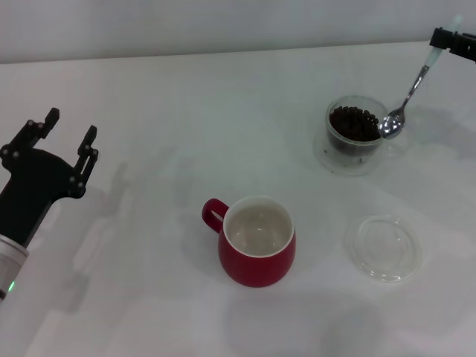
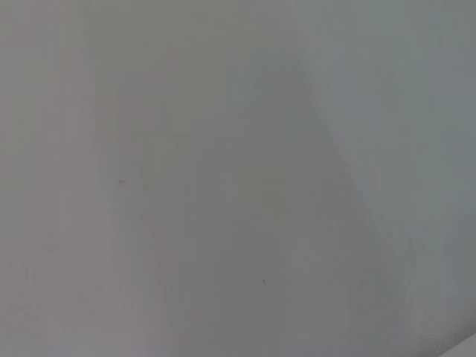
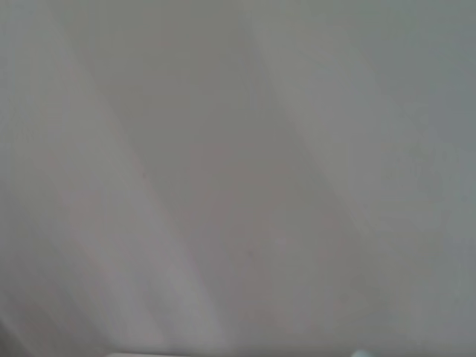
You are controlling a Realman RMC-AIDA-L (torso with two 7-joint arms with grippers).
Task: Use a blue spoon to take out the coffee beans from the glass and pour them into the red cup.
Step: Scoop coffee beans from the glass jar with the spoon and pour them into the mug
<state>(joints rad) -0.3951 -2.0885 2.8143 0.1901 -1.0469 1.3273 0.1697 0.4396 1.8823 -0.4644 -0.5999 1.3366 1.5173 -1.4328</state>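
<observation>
1. Gripping the pale handle of the blue spoon [image 1: 405, 100], the right gripper [image 1: 446, 42] tilts its shiny bowl at the glass [image 1: 357, 134] rim, over dark coffee beans [image 1: 353, 123].
2. Glossy red cup [image 1: 256, 242] sits nearer, apart.
3. Left gripper [image 1: 67, 134] hovers open, empty.

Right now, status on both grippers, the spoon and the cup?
Right gripper shut on blue spoon, bowl at rim of the glass, over coffee beans. Left gripper open, parked far left. Red cup empty, nothing in the way.
</observation>
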